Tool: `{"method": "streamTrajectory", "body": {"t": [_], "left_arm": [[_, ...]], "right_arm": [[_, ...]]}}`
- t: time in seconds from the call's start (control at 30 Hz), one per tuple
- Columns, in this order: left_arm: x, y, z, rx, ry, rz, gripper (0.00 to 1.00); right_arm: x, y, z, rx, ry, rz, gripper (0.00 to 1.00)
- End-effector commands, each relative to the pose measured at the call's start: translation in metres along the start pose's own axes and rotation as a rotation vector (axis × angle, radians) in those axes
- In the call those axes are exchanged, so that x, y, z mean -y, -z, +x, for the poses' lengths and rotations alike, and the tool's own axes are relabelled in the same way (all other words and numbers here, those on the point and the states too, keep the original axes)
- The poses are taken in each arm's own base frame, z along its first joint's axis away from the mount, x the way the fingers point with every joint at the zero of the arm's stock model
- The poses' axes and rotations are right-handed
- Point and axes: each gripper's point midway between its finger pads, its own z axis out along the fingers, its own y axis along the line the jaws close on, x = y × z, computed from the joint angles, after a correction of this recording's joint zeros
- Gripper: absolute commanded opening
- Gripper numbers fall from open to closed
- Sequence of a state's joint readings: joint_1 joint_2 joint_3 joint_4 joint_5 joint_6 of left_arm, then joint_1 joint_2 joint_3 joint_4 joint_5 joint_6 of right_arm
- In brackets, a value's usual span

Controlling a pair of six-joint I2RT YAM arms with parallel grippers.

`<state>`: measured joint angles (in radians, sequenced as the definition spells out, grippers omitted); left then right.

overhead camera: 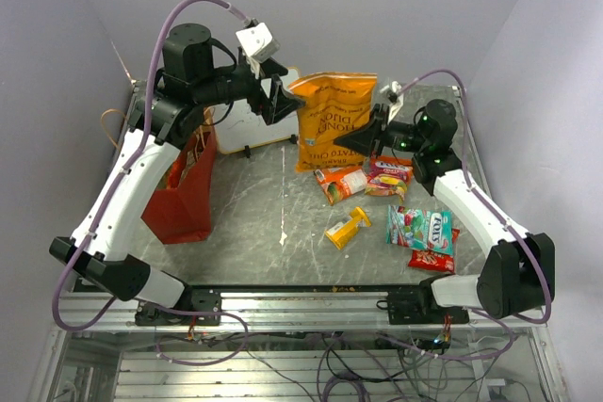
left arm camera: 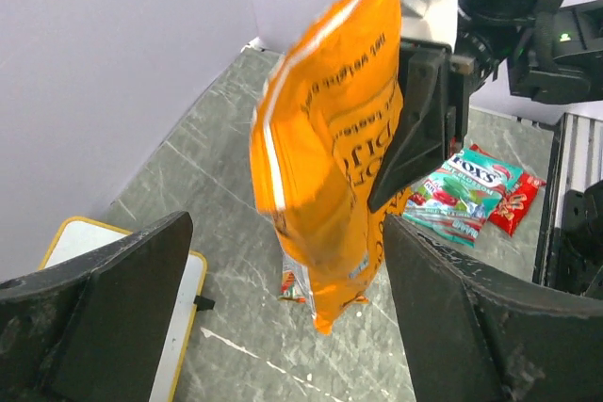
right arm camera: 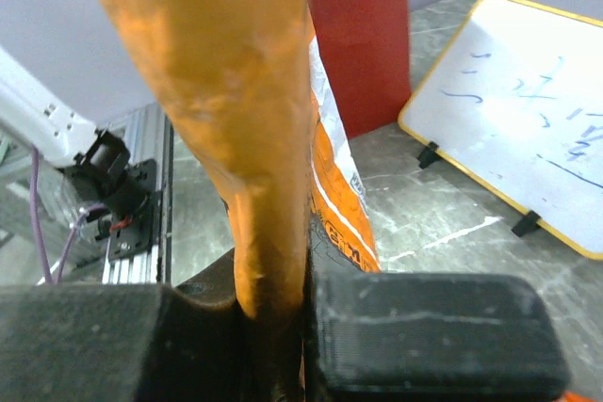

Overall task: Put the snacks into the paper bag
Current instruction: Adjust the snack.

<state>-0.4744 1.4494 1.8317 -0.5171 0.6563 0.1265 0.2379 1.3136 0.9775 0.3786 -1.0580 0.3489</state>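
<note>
A large orange chip bag (overhead camera: 334,120) hangs upright in the air over the back of the table. My right gripper (overhead camera: 372,129) is shut on its right edge, and the foil (right arm camera: 245,120) shows pinched between the black pads (right arm camera: 424,327). My left gripper (overhead camera: 283,96) stands open at the bag's left edge. In the left wrist view the orange bag (left arm camera: 330,167) hangs between the wide-apart fingers (left arm camera: 113,289) without touching them. The red paper bag (overhead camera: 184,190) stands at the left under the left arm, its red side (right arm camera: 363,35) left of the chip bag.
More snacks lie on the table: an orange-red packet (overhead camera: 342,183), a red pack (overhead camera: 389,174), a yellow pack (overhead camera: 347,228), a teal-white candy bag (overhead camera: 419,228) and a red pack (overhead camera: 433,256). A white framed board (overhead camera: 245,124) stands at the back.
</note>
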Motion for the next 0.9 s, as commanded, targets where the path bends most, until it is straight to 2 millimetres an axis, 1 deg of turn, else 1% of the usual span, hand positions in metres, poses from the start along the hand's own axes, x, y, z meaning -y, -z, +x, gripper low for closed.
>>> {"method": "streamTrajectory", "body": {"t": [0.0, 0.07, 0.13, 0.27, 0.37, 0.47, 0.57, 0.7, 0.8, 0.87], "left_arm": [[-0.012, -0.007, -0.012, 0.082, 0.034, -0.022, 0.93], [-0.012, -0.006, -0.013, 0.113, 0.063, -0.022, 0.93], [-0.011, -0.007, -0.010, 0.146, 0.116, -0.021, 0.93], [0.003, -0.011, -0.006, 0.218, 0.179, 0.054, 0.94], [0.015, -0.014, 0.000, 0.261, 0.217, 0.139, 0.98], [0.032, -0.017, 0.006, 0.282, 0.235, 0.248, 1.00], [0.045, -0.022, 0.007, 0.290, 0.230, 0.306, 1.00], [0.055, -0.030, 0.016, 0.278, 0.209, 0.328, 1.00], [0.060, -0.034, 0.018, 0.282, 0.218, 0.352, 0.98], [0.060, -0.037, 0.020, 0.279, 0.222, 0.357, 0.95]], "right_arm": [[0.003, 0.011, -0.057, 0.106, -0.024, 0.088, 0.00], [0.005, 0.013, -0.071, 0.132, -0.056, 0.105, 0.00], [0.002, 0.011, -0.085, 0.146, -0.083, 0.101, 0.00], [-0.011, 0.010, -0.106, 0.189, -0.119, 0.055, 0.00], [-0.024, 0.011, -0.119, 0.212, -0.114, 0.016, 0.00], [-0.036, 0.014, -0.125, 0.237, -0.129, -0.012, 0.00], [-0.044, 0.015, -0.129, 0.248, -0.143, -0.040, 0.00], [-0.053, 0.017, -0.130, 0.267, -0.162, -0.087, 0.00], [-0.052, 0.017, -0.126, 0.270, -0.175, -0.086, 0.00], [-0.052, 0.017, -0.124, 0.266, -0.185, -0.091, 0.00]]}}
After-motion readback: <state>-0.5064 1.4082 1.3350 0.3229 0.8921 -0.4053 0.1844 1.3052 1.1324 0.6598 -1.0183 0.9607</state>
